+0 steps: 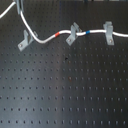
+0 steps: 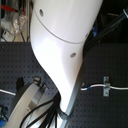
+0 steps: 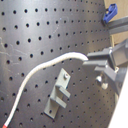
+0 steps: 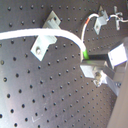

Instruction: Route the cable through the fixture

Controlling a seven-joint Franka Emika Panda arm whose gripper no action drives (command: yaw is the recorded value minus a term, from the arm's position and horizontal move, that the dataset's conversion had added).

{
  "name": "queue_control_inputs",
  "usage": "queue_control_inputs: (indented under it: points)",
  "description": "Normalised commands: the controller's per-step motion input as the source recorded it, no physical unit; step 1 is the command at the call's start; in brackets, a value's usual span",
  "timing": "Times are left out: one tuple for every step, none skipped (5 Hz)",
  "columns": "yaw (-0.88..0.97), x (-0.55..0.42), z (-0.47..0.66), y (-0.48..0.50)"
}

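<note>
My tool (image 4: pixel 90 62) is clamped on the cable (image 1: pixel 47 37) at the first exterior view's eleven o'clock, above the left fixture (image 1: pixel 23 41) — I'd lower it gently, keeping the cord taut, seating it squarely between the prongs.

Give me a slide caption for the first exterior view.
White cable strung across a black perforated board, passing two grey clips and running beside a third.
</note>
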Motion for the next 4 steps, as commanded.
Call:
queue_control_inputs:
  points:
    - [0.00,0.021,0.00,-0.032]
    - [0.25,0.006,0.33,-0.063]
    - [0.37,0.070,0.61,-0.191]
    - [0.20,-0.007,0.60,-0.276]
